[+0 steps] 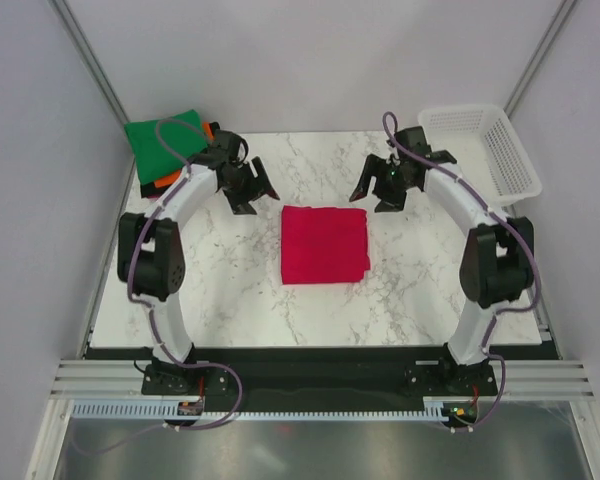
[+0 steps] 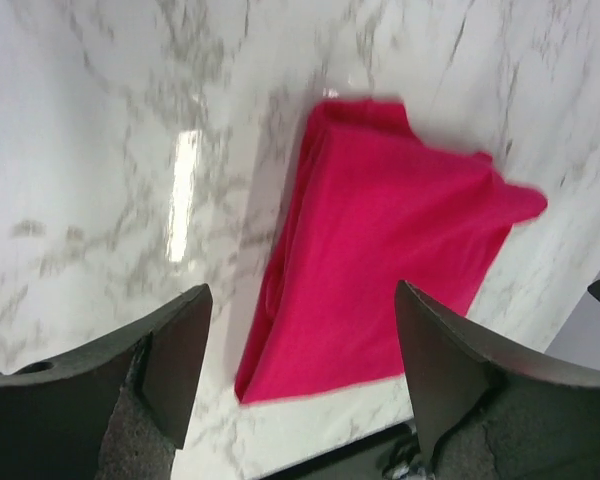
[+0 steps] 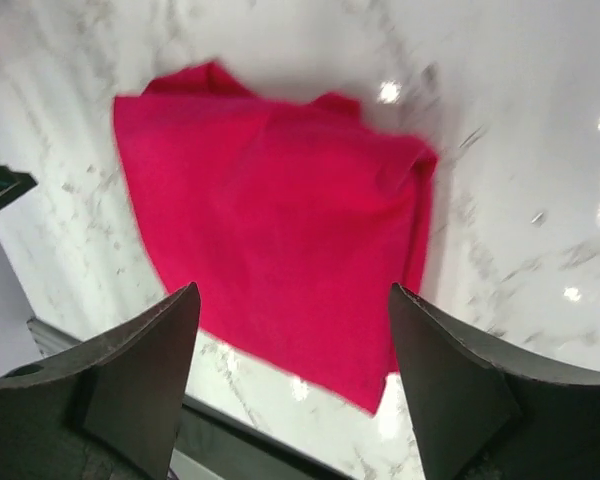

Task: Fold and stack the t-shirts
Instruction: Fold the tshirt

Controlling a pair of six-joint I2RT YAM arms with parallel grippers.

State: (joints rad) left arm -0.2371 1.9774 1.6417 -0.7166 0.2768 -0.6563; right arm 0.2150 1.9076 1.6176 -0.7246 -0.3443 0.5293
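Observation:
The crimson-pink t-shirt (image 1: 324,244) lies folded into a rectangle in the middle of the marble table. It also shows in the left wrist view (image 2: 380,260) and the right wrist view (image 3: 280,240). A stack with the green t-shirt (image 1: 160,140) on top, orange (image 1: 209,130) and black edges beneath, sits at the back left corner. My left gripper (image 1: 252,192) is open and empty, above the table left of the pink shirt's far edge. My right gripper (image 1: 378,190) is open and empty, just beyond the shirt's far right corner.
A white plastic lattice basket (image 1: 485,150) stands at the back right corner. The table (image 1: 230,290) has a dark front edge near the arm bases. Grey walls close in on both sides.

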